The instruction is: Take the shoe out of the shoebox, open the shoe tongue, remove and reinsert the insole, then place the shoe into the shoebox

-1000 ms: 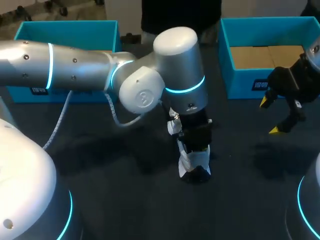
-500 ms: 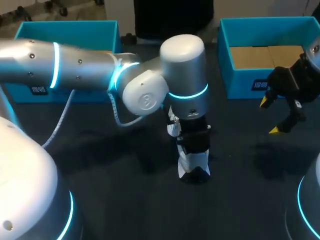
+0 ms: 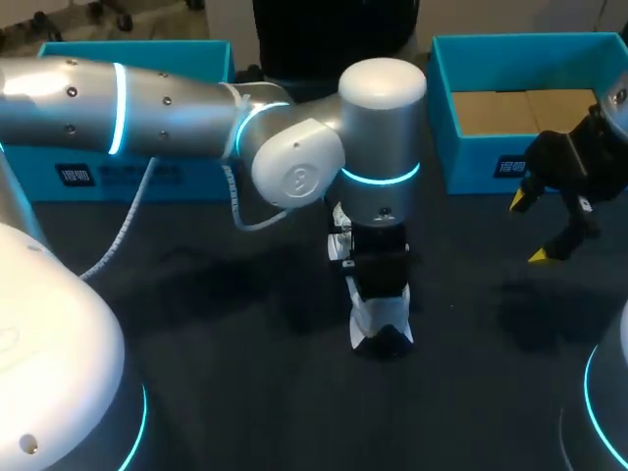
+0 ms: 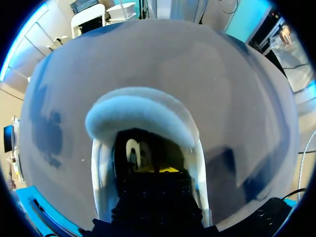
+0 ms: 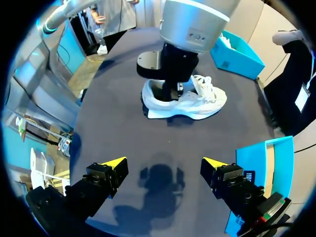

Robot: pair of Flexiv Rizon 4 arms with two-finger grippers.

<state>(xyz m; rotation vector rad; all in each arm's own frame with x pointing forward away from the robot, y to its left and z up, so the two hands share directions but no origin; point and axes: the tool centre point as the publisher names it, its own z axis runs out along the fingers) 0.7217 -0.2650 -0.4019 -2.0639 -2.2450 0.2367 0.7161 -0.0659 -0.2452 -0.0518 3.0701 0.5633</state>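
Left hand (image 4: 158,170) inside white shoe (image 5: 202,102) on dark table (image 3: 196,324)

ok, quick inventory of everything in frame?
shoe: 1, white, on its sole mid-table, outside both boxes
right shoebox: 1, teal, open, far right of the table, bare brown floor showing
left shoebox: 1, teal, far left of the table, partly behind the left arm
table: 1, dark, under everything
left arm: 1, silver with cyan light rings, reaching over the middle
left gripper: 1, black, down inside the shoe's opening
right gripper: 1, black with yellow tips, open and empty, above the table near the right shoebox
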